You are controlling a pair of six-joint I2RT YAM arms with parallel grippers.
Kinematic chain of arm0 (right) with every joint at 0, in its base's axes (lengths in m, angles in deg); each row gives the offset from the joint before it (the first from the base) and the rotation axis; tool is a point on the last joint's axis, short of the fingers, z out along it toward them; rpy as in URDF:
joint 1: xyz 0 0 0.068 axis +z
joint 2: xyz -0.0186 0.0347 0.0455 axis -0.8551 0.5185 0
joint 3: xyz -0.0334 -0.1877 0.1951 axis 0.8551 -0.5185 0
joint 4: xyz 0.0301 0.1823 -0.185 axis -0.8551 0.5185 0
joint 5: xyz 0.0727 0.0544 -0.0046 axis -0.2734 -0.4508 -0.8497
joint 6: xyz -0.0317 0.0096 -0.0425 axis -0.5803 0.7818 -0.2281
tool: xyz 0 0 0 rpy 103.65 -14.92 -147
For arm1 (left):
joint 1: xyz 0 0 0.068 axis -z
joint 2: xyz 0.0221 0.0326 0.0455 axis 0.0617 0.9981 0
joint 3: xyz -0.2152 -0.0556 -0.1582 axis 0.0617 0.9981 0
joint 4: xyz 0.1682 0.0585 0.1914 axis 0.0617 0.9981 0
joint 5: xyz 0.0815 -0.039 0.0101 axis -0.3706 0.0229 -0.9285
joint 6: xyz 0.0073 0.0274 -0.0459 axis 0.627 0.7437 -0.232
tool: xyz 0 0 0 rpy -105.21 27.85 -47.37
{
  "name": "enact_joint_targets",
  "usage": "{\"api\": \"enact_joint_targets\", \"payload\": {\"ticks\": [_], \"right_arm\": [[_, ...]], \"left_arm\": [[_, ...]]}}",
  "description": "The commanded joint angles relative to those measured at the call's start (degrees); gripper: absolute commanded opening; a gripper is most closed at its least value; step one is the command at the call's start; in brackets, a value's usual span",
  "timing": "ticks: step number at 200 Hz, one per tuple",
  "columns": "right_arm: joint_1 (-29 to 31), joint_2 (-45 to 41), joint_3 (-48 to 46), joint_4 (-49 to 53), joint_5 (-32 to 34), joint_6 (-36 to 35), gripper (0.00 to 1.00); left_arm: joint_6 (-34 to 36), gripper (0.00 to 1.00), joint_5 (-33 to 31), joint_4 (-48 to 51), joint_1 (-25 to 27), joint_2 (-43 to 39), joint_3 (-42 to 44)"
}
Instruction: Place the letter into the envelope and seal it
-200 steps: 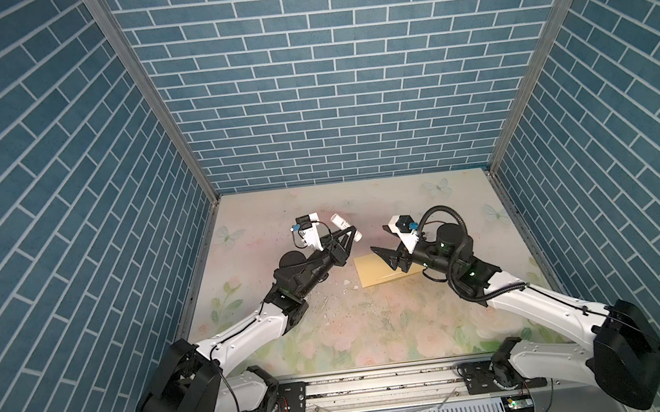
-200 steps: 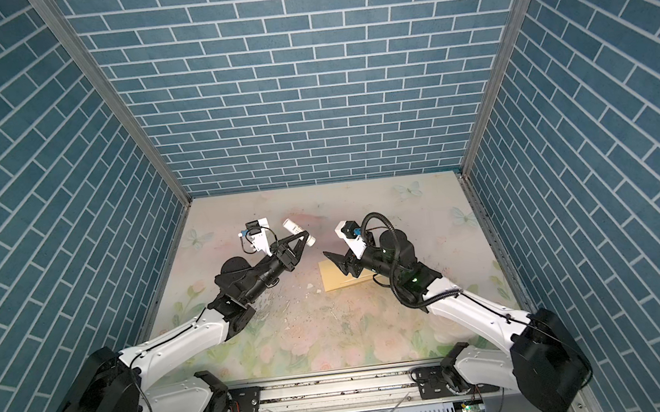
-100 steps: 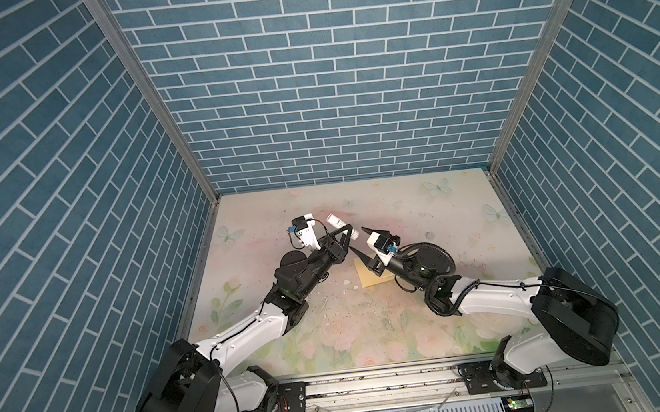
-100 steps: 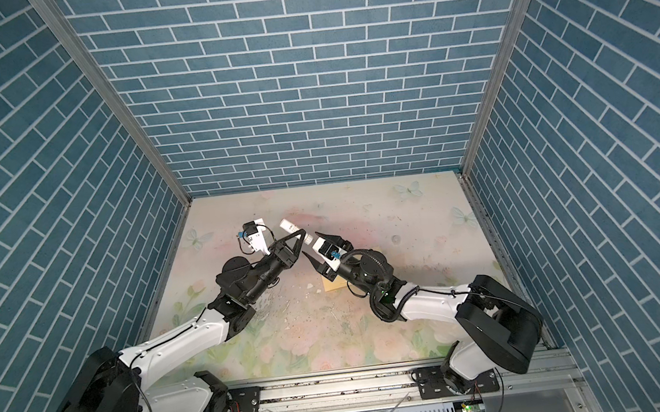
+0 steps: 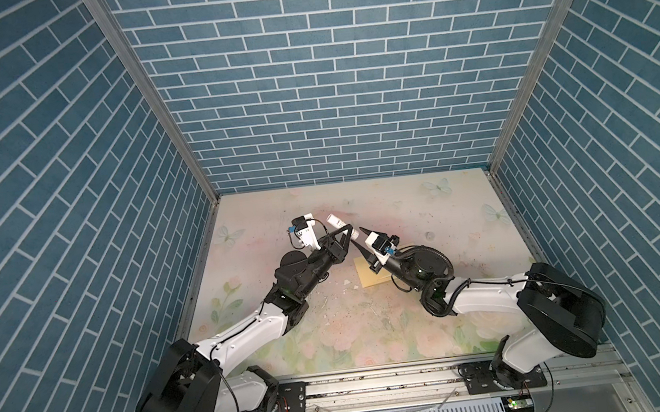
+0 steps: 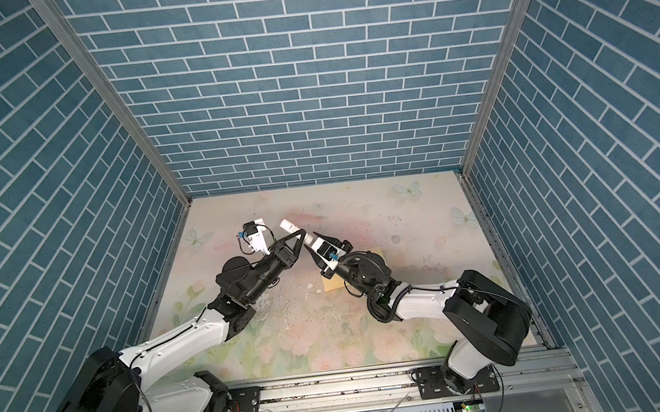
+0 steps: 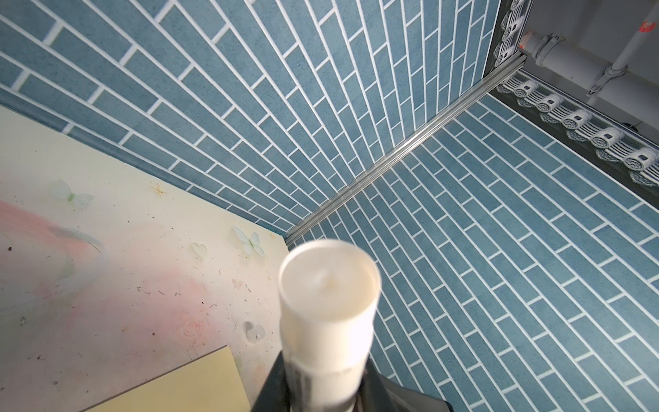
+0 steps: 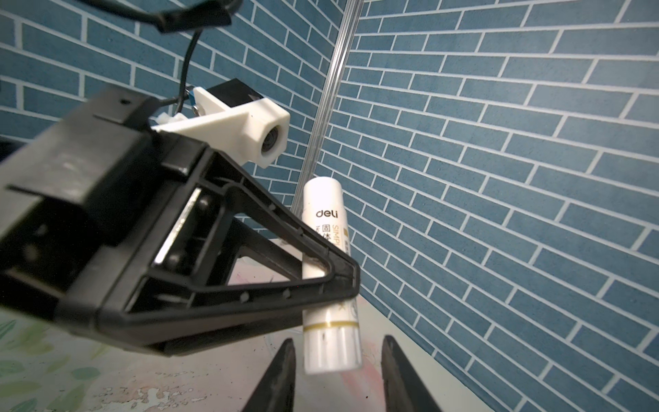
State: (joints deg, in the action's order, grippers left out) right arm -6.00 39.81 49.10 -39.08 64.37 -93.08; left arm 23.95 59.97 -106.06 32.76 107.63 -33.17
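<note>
My left gripper (image 5: 344, 231) (image 6: 300, 235) is shut on a white glue stick (image 5: 334, 220) (image 7: 328, 303) (image 8: 326, 228) and holds it tilted above the table's middle. My right gripper (image 5: 358, 235) (image 8: 337, 356) is open. Its jaws stand on either side of the stick's lower capped end, with a gap showing on both sides. The pale-yellow envelope (image 5: 369, 276) (image 6: 334, 294) (image 7: 178, 385) lies flat on the table, partly under the right arm. The letter is out of view.
The floral table mat (image 5: 426, 222) carries dirt specks and small white scraps (image 5: 347, 282) near the envelope. Blue brick walls close in the left, back and right sides. Both arm bases sit on the front rail (image 5: 380, 381).
My right gripper swung left from over the envelope to the glue stick, and its jaws narrowed around the stick's end. The left gripper has stayed put with the stick.
</note>
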Motion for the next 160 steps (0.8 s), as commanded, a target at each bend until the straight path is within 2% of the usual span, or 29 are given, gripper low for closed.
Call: {"api": "enact_joint_targets", "payload": {"ticks": [1,48,65,80,112,160], "right_arm": [[0.31,0.69,2.31,-2.20,-0.07,-1.66,0.34],[0.32,1.19,3.12,-0.66,-0.88,-1.05,0.25],[0.31,1.20,3.34,-0.17,-1.20,-0.67,0.26],[0.32,1.21,3.47,0.41,-1.21,-0.67,0.31],[0.31,0.96,3.54,2.07,-1.01,-0.80,0.32],[0.31,0.74,3.97,3.93,-1.03,-0.80,0.25]], "left_arm": [[0.03,0.00,0.58,-1.87,0.09,-0.05,-0.44],[-0.30,0.00,0.97,-2.22,0.09,0.22,-0.40],[-0.52,0.00,1.14,-2.84,0.09,0.56,-0.40],[-0.60,0.00,1.38,-3.20,0.09,0.83,-0.40],[-0.60,0.00,1.63,-3.34,0.08,0.93,-0.40],[-0.63,0.00,2.09,-3.36,0.09,1.02,-0.48]]}}
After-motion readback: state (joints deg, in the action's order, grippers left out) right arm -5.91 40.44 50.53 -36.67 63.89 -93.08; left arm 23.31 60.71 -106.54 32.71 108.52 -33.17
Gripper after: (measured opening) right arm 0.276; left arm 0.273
